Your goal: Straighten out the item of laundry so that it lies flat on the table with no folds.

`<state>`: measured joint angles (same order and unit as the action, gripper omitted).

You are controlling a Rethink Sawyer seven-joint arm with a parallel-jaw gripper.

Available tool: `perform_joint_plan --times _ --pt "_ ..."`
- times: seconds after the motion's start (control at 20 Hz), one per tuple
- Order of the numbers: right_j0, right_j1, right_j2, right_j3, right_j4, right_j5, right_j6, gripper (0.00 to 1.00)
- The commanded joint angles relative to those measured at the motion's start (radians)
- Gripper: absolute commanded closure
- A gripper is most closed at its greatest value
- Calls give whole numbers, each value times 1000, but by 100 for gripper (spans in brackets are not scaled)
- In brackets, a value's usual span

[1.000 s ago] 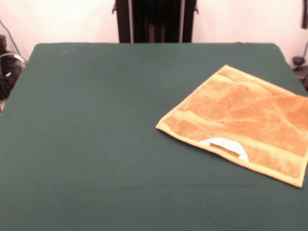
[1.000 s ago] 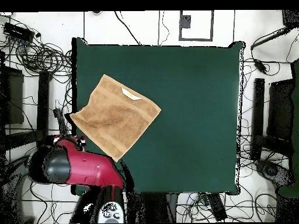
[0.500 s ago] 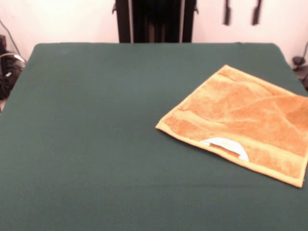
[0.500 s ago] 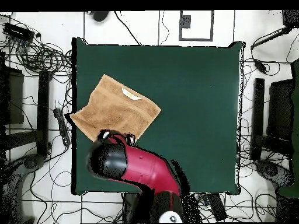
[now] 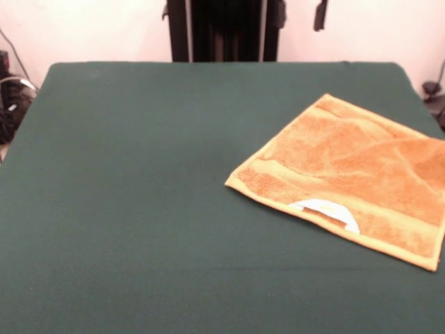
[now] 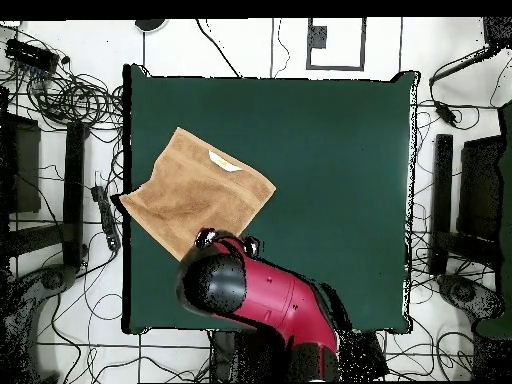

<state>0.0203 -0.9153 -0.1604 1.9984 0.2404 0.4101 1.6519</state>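
The orange-tan towel (image 5: 348,177) lies spread out on the right part of the dark green table (image 5: 139,174), with only slight ripples and its white label (image 5: 325,209) at the near hem. In the overhead view the towel (image 6: 195,195) sits at the table's (image 6: 330,180) left side. My gripper (image 5: 300,14) shows only as two dark fingertips (image 5: 320,14) at the top edge, apart and empty, high above the table behind the towel. In the overhead view the red arm (image 6: 270,295) reaches in from the bottom, and the gripper (image 6: 228,240) is over the towel's corner nearest the robot.
The black pedestal (image 5: 222,28) stands at the table's far side. The towel's right corner reaches the table's edge (image 5: 439,257). Cables and stands (image 6: 60,90) lie on the floor around the table.
The arm has swung across: in the overhead view it moved right from off the table's left side, and in the front view the fingertips came in and moved left. The towel has not moved.
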Motion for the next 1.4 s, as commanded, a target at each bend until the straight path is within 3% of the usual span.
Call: perform_joint_plan --times 0.05,0.35,0.6,0.75,1.05,1.4 --pt "-45 -20 7 85 -43 49 121 0" --pt "-171 -9 65 87 -92 18 16 0" --pt "-243 51 121 61 -138 -48 7 0" --pt "-308 117 215 57 -151 -133 1 0" --pt "-322 250 280 31 -150 -266 110 0" --pt "-268 257 268 -1 -121 -266 159 0"
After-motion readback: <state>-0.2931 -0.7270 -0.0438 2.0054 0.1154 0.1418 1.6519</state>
